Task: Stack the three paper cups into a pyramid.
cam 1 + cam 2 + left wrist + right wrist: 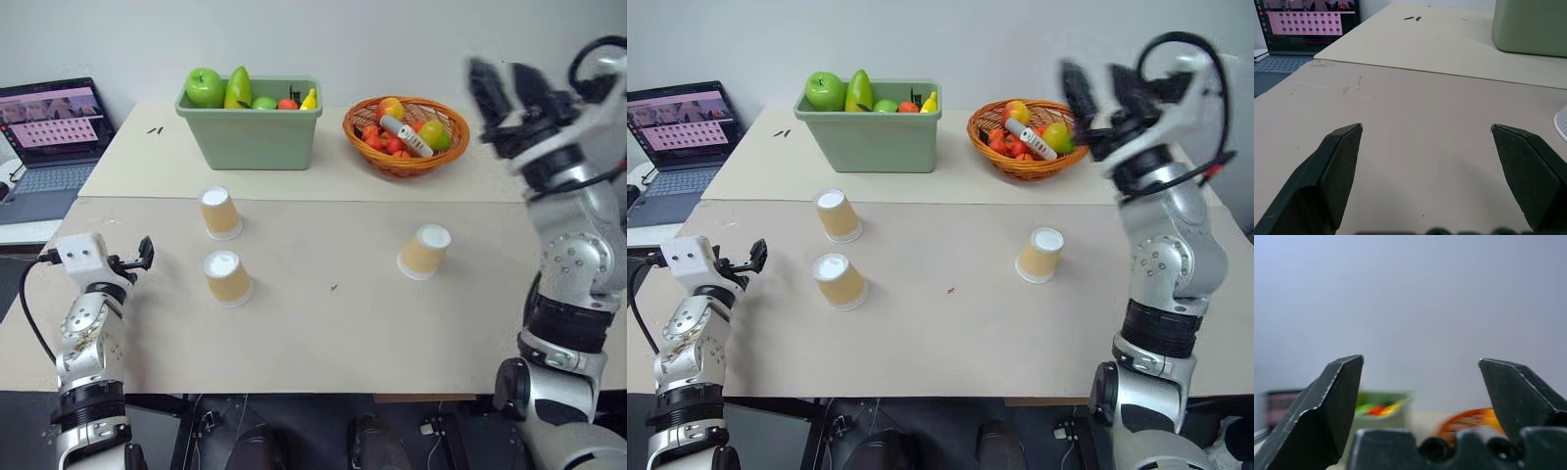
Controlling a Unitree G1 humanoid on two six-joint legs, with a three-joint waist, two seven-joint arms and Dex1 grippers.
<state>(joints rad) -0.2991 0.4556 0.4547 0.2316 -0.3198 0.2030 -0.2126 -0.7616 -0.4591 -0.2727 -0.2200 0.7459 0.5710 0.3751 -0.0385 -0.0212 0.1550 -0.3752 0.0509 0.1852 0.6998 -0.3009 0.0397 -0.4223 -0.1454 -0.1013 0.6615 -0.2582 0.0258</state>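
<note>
I see my left gripper [1426,128] spread wide and empty, low over the table [323,333], left of the three paper cups [231,277]. Two cups stand upside down near each other, the third well right. My right gripper [1421,363], also wide and empty, is raised beyond it.

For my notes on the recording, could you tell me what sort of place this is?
Probably a lab or office test bench: a plain table against a bare wall, an open laptop at its side, and props laid out, namely a green bin and a wicker basket of fruit.
</note>
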